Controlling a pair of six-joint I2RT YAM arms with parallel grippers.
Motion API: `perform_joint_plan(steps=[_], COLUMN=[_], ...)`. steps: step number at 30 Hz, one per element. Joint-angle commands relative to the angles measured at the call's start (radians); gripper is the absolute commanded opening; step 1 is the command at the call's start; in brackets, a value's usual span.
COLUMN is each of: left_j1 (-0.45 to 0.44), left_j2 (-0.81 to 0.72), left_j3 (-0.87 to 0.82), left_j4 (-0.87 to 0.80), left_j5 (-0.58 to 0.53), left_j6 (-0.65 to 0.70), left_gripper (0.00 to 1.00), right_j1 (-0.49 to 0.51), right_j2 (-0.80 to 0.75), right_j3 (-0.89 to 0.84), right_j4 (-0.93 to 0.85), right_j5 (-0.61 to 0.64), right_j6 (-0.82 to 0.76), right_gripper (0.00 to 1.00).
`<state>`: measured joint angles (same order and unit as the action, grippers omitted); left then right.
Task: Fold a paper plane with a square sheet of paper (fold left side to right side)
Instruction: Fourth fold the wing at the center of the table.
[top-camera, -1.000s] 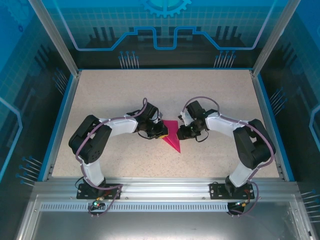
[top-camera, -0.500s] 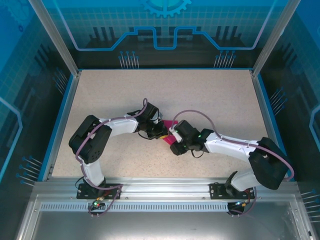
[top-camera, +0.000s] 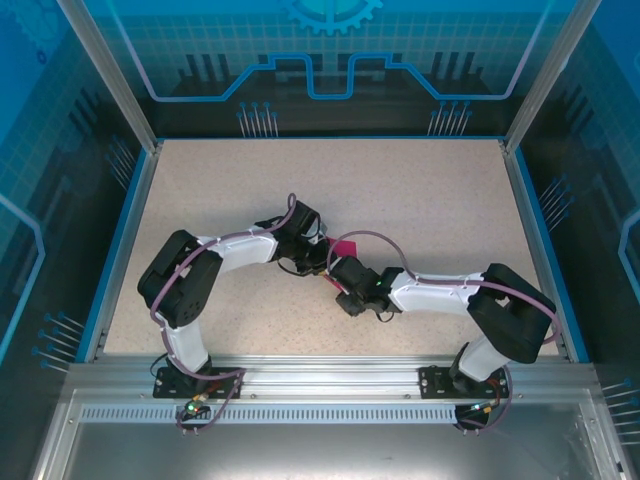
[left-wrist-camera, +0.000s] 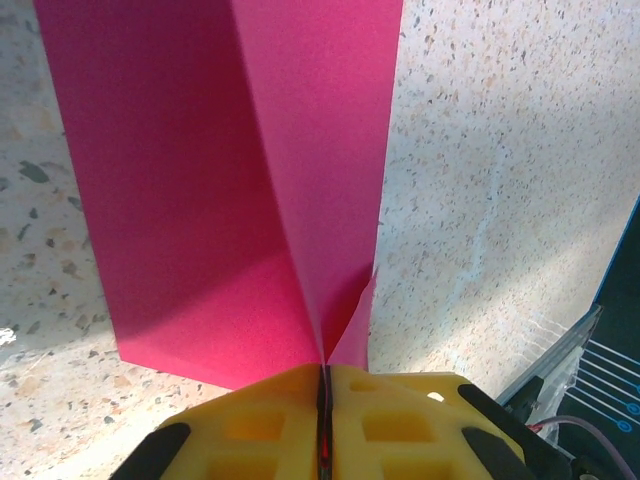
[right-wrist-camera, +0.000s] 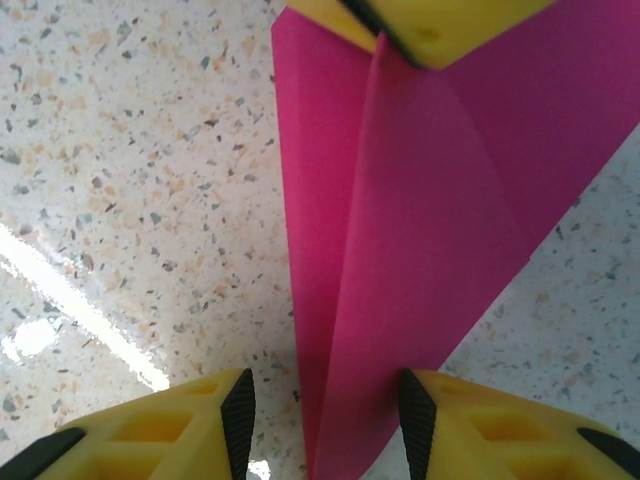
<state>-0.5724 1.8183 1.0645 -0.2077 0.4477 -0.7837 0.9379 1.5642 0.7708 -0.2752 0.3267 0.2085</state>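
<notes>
Magenta paper, one sheet, partly folded with a long crease down it, lying near the centre of the speckled table. I count two arms and two end effectors, both with yellow fingers.

Left end effector: fingers pressed together, clamped on the paper's edge where the crease ends, with that bit pinched up off the table.

Right end effector: fingers apart, low over the table, straddling the paper's narrow end without pinching it.

Left arm has its elbow out to the left and its forearm reaching right to the centre. Right arm has its elbow far right and its forearm stretched low leftward. The end effectors face each other across the paper, close together.
</notes>
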Motion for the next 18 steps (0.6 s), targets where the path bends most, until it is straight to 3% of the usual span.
perform_joint_plan(steps=[1, 7, 18], left_j1=[-0.004, -0.004, -0.004], left_j2=[-0.02, -0.014, -0.016], left_j3=[0.029, 0.037, 0.062], left_j4=[-0.039, -0.046, -0.069], left_j5=[-0.004, -0.001, 0.002], left_j6=[0.018, 0.023, 0.039], left_gripper=[0.12, 0.12, 0.15], right_j1=[0.011, -0.006, -0.021], right_j2=[0.021, 0.025, 0.046], right_j3=[0.028, 0.03, 0.006], right_j4=[0.017, 0.023, 0.033], right_j5=[0.043, 0.041, 0.015], right_j6=[0.004, 0.016, 0.003], right_gripper=[0.42, 0.36, 0.15])
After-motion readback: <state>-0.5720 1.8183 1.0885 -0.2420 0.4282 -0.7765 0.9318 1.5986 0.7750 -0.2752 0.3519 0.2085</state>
